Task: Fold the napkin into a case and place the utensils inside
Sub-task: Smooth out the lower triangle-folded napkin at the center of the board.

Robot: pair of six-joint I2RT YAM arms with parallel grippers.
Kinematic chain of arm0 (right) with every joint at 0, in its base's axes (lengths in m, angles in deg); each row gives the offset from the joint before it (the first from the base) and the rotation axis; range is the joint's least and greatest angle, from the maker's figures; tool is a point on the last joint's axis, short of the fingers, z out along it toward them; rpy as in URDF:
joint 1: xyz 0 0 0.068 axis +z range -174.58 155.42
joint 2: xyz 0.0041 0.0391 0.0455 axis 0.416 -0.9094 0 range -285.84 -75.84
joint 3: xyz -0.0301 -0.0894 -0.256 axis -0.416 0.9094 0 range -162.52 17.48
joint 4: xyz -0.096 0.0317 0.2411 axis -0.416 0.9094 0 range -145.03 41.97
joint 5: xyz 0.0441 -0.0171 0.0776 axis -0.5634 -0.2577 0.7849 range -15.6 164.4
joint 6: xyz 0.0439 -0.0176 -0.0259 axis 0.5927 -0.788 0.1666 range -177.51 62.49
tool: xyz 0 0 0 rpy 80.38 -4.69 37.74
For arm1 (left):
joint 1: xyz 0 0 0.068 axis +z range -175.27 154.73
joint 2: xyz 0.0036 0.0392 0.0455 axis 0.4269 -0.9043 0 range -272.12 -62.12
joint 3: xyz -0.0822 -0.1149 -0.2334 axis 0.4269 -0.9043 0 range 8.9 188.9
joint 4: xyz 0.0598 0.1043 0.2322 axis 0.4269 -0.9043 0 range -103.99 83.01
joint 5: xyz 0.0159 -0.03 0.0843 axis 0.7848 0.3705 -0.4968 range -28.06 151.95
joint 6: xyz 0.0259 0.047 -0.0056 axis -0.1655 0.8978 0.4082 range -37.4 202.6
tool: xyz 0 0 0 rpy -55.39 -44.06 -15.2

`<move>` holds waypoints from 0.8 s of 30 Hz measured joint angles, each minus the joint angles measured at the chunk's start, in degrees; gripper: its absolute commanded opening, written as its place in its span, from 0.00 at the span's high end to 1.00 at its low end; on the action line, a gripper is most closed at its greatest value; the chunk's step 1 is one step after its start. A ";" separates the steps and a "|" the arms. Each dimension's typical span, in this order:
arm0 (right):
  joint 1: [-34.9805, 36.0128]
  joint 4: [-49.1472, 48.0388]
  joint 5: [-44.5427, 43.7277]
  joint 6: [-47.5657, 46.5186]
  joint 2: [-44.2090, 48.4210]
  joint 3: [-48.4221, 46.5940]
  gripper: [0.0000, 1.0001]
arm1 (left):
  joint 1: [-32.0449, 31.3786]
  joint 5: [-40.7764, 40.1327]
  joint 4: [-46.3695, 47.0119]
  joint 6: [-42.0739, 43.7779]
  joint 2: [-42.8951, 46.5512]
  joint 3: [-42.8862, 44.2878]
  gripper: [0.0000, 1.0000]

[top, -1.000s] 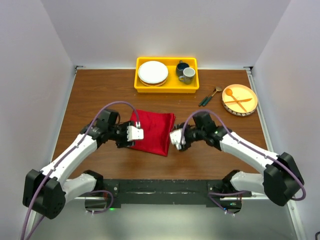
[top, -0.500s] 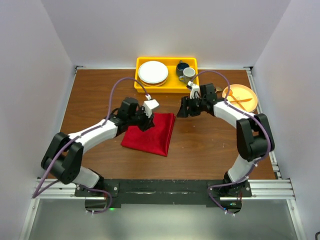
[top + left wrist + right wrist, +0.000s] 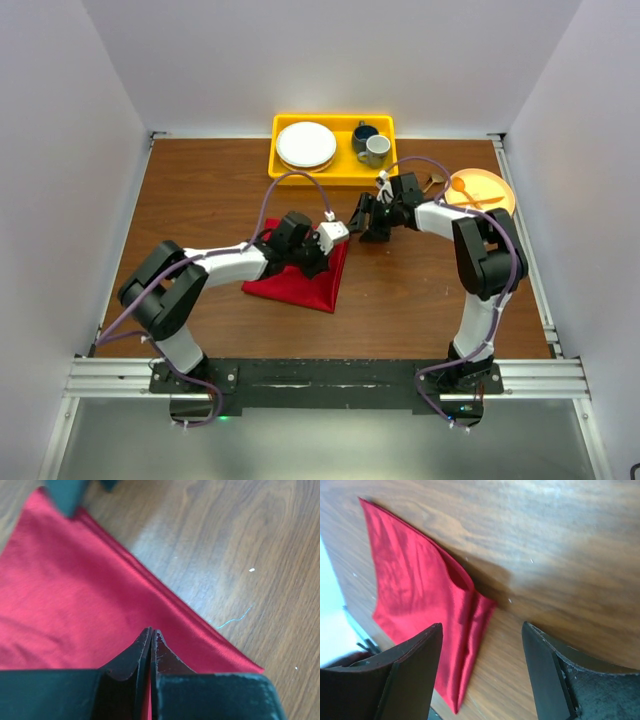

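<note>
The red napkin [image 3: 298, 280] lies folded flat on the brown table, also seen in the left wrist view [image 3: 75, 595] and the right wrist view [image 3: 415, 590]. My left gripper [image 3: 328, 246] is down on its right part, near the middle of the right edge. Its jaws [image 3: 151, 631] are pressed together just inside the cloth's edge, with a sliver of red between them. My right gripper [image 3: 362, 222] hovers just right of the napkin's far right corner, open and empty [image 3: 481, 626], above bare wood. The napkin's top layer bulges up along its far edge. The utensils are partly hidden behind my right arm.
A yellow tray [image 3: 335, 180] at the back holds white plates [image 3: 306, 145] and two mugs [image 3: 372, 146]. An orange plate [image 3: 505, 205] with orange cutlery on it sits at the far right. White walls enclose the table on three sides.
The right arm moved back beside the napkin's right edge, and the left arm moved right across the napkin. The left gripper closed there. The right gripper stayed open and ended just right of the far right corner.
</note>
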 measured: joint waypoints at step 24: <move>-0.87 -1.62 4.50 0.96 -9.88 -7.93 1.00 | -5.38 -2.23 -0.11 2.43 -5.55 2.51 0.83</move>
